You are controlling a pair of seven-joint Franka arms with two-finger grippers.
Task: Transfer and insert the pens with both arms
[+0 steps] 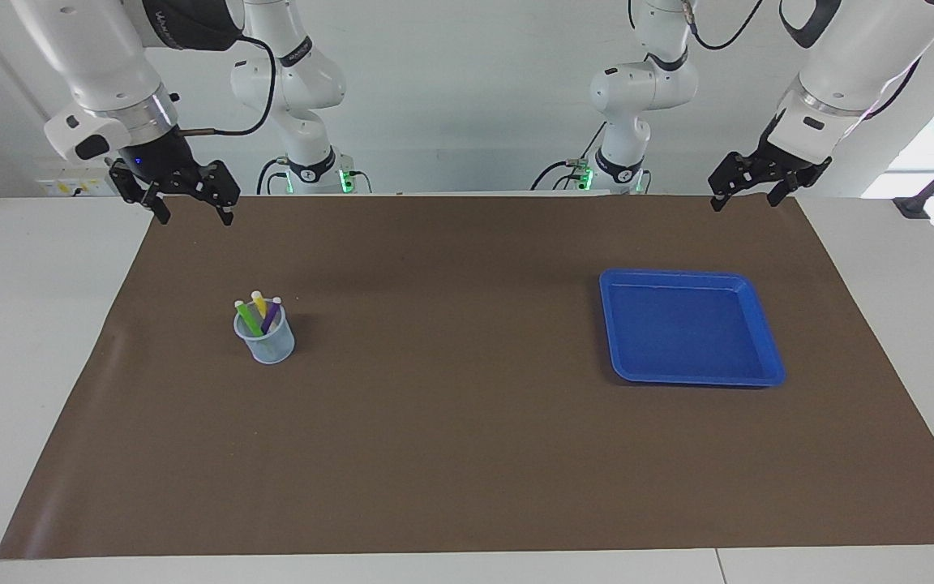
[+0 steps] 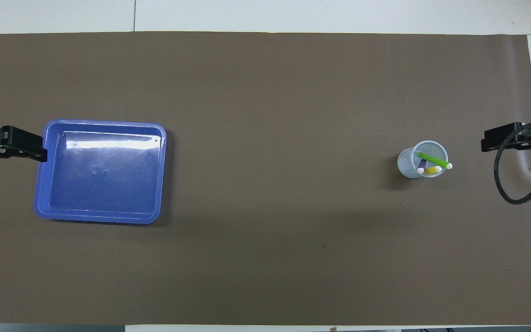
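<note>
Brown matting (image 1: 467,454) covers most of the white counter (image 1: 21,341). On it, toward the right arm's end, stands a clear cup (image 1: 266,341) with three pens leaning inside, pale tips up: a yellow pen (image 1: 259,304), a purple pen (image 1: 271,316) and a green pen (image 1: 249,319). In the overhead view the green pen (image 2: 433,160) lies slanted across the cup's mouth, with the yellow pen (image 2: 431,170) and the purple pen (image 2: 422,165) beneath it, and the cup (image 2: 406,162) sits upright on the mat (image 2: 265,258).

Toward the left arm's end lies a blue tray (image 1: 759,324), square and shallow, flat on the mat and well apart from the cup. From overhead the tray (image 2: 160,175) shows a glossy bare floor.

Right end effector (image 1: 190,216) hangs in the air over the middle of the mat's edge at its own end of the counter, released, its two black fingers pointing down and spread apart with nothing between them. It is well apart from the cup. From overhead the right end effector (image 2: 489,140) shows only as a black block at the edge.

Left end effector (image 1: 746,198) hangs by the tray's outer side, above the tray's end of the counter, released and holding nothing. From overhead the left end effector (image 2: 39,150) overlaps the tray's rim, though the facing view shows it raised well clear of the tray.
</note>
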